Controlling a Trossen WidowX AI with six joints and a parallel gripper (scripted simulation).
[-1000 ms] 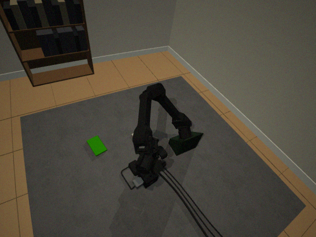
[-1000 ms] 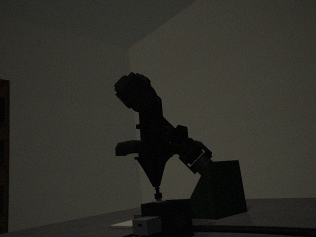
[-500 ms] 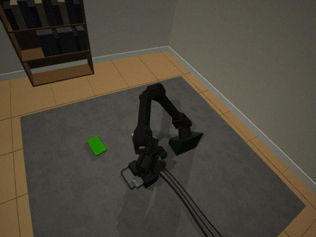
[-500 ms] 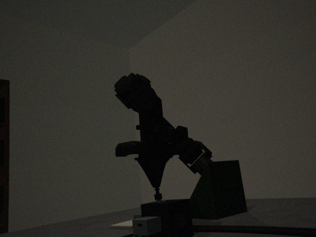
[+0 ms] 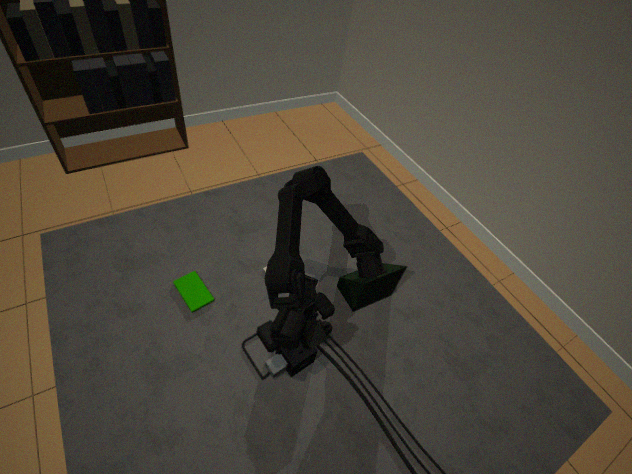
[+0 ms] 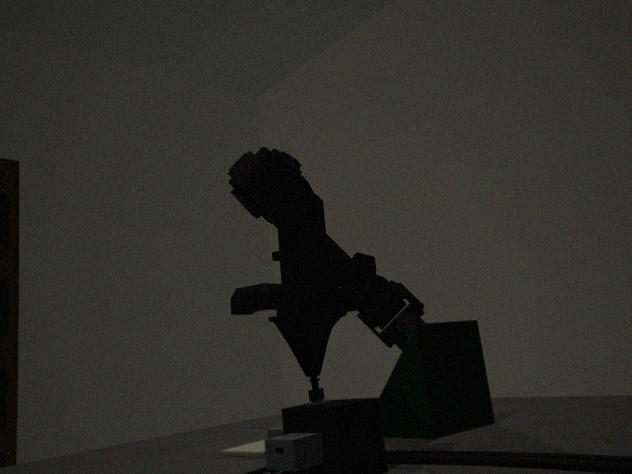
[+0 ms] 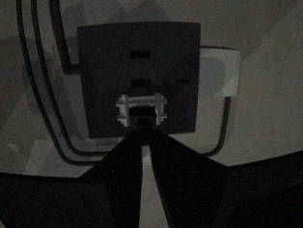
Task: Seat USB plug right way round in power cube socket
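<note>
The dark power cube (image 5: 302, 363) (image 6: 352, 420) (image 7: 103, 63) stands upright below my gripper. The USB plug (image 6: 316, 394) (image 7: 142, 112) stands in a pale-framed socket on its top, near one edge. In the exterior view the plug's dark body is very low over the cube, with hardly any metal showing. My gripper (image 6: 313, 376) (image 7: 144, 137) points down and is shut on the upper end of the plug. The fingers and the dim light hide the plug's fine detail, so I cannot tell which way round it is or whether it is fully seated.
A pale adapter block (image 5: 276, 364) (image 6: 293, 451) (image 7: 222, 72) adjoins the cube. Dark cables (image 5: 375, 395) (image 7: 41, 97) run around and away from it. A bright green slab (image 5: 193, 291) lies to the left. The arm's base is at a dark green wedge (image 5: 370, 292) (image 6: 439, 380).
</note>
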